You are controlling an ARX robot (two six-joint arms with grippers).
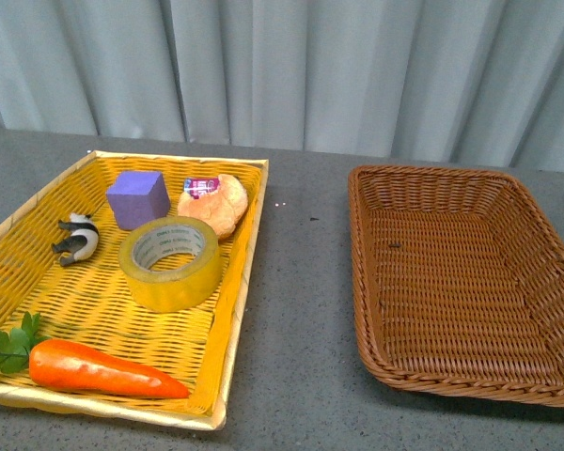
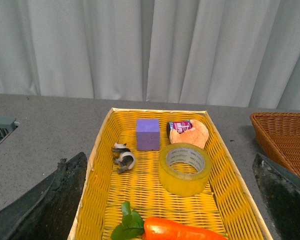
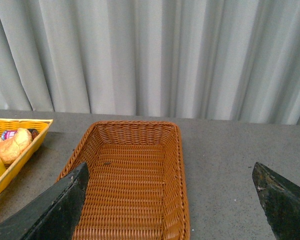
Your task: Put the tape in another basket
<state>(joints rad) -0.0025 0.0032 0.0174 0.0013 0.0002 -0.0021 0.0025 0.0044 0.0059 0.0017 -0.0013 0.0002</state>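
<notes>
The tape (image 1: 171,262), a yellowish roll with a pale printed core, lies flat in the yellow tray-basket (image 1: 242,282) on the left. It also shows in the left wrist view (image 2: 184,169). The brown wicker basket (image 1: 456,371) stands empty on the right and shows in the right wrist view (image 3: 180,170). My left gripper (image 2: 170,200) is open, held above and short of the tray's near end, apart from the tape. My right gripper (image 3: 172,200) is open short of the brown basket's near end. Neither arm shows in the front view.
The yellow tray also holds a purple cube (image 1: 137,198), a bread bun (image 1: 216,204) with a small wrapper, a panda figure (image 1: 77,238) and an orange carrot (image 1: 99,368) with green leaves. Grey tabletop (image 1: 301,282) separates the baskets. A grey curtain hangs behind.
</notes>
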